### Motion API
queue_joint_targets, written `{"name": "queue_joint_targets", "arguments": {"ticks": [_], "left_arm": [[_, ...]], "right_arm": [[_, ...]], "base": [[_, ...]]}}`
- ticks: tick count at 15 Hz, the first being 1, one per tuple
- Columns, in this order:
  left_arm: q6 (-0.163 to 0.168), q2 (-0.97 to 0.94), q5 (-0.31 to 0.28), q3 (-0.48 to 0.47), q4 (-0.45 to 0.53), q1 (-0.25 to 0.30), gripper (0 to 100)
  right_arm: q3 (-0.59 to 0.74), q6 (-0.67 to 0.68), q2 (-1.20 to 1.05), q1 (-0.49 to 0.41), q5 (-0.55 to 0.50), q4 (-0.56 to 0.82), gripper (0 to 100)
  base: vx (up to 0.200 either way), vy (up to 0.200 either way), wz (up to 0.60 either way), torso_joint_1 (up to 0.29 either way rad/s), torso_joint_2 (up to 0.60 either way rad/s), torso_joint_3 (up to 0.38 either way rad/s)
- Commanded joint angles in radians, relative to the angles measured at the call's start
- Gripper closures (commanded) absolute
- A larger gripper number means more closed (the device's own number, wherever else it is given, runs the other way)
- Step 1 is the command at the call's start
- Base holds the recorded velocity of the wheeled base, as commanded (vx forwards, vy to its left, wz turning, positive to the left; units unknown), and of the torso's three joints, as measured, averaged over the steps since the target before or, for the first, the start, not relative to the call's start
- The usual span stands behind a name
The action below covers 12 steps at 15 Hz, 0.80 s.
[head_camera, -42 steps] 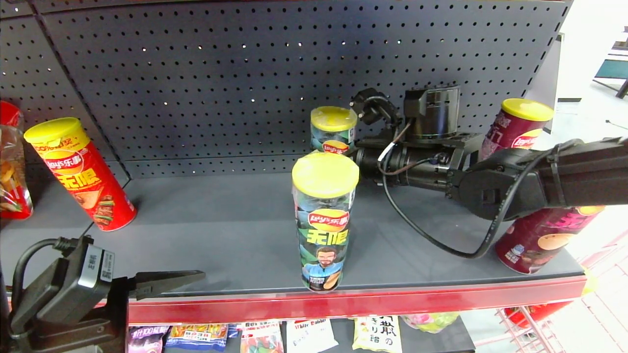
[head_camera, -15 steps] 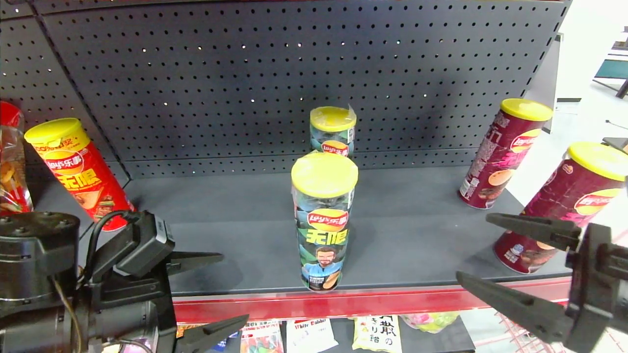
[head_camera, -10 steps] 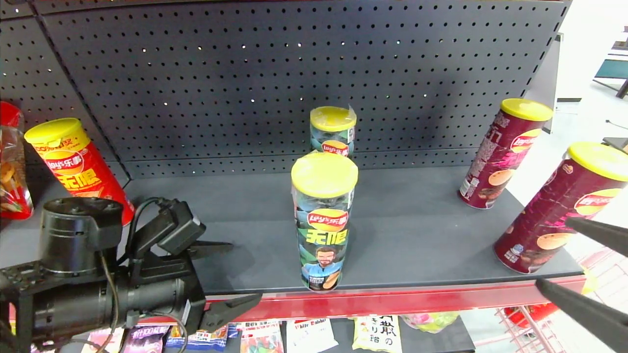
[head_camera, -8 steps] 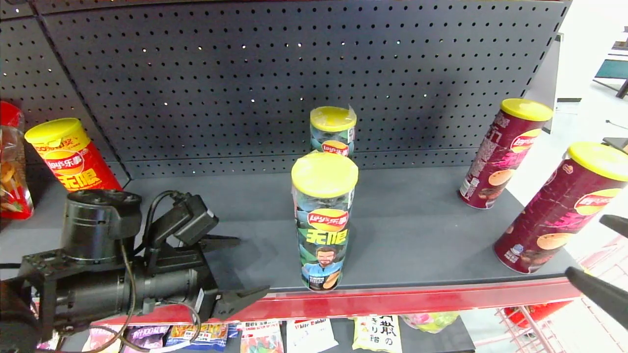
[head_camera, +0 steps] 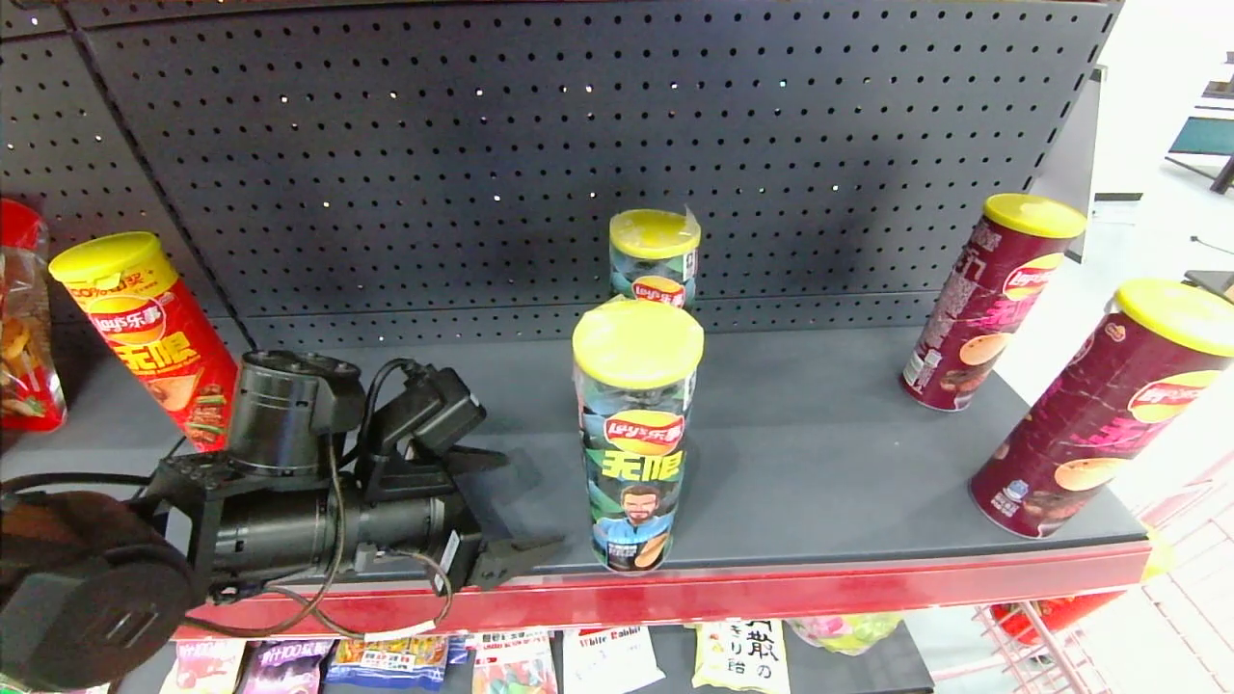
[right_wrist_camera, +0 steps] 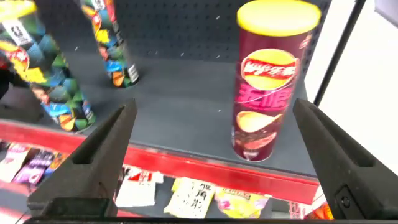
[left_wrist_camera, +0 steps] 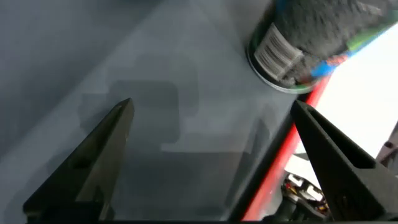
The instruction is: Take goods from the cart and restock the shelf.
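Two green chip cans with yellow lids stand mid-shelf, a front can and a rear can. A red can stands at the left. Two maroon cans stand at the right. My left gripper lies open and empty over the shelf's front edge, just left of the front green can, with its jaws spread wide. My right gripper is open and empty in front of the shelf, facing the near maroon can and the green cans.
A dark pegboard wall backs the grey shelf, which has a red front lip. Snack packets hang on the level below. A red bag sits at the far left. A red wire cart shows at the lower right.
My left arm has come down and slid right along the shelf front toward the front green can. My right gripper let go of the rear can earlier and has drawn back out of the head view.
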Motion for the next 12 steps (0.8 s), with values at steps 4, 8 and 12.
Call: {"name": "queue_joint_targets", "arguments": {"ticks": [4,8,12], "left_arm": [[0.0,0.066,0.001,-0.069,0.0,-0.006,0],[-0.003,0.079,0.001,-0.081,-0.002,-0.02,0],[-0.003,0.093,0.001,-0.096,-0.002,-0.021,0]], "right_arm": [[0.002,-0.001,-0.015,-0.008,-0.001,-0.001,0],[0.013,-0.001,-0.017,-0.008,-0.001,-0.001,0],[0.022,-0.001,-0.028,-0.008,-0.001,0.001,0]], "base": [[0.0,0.0,0.0,0.0,0.0,0.0],[0.0,0.0,0.0,0.0,0.0,0.0],[0.0,0.0,0.0,0.0,0.0,0.0]]}}
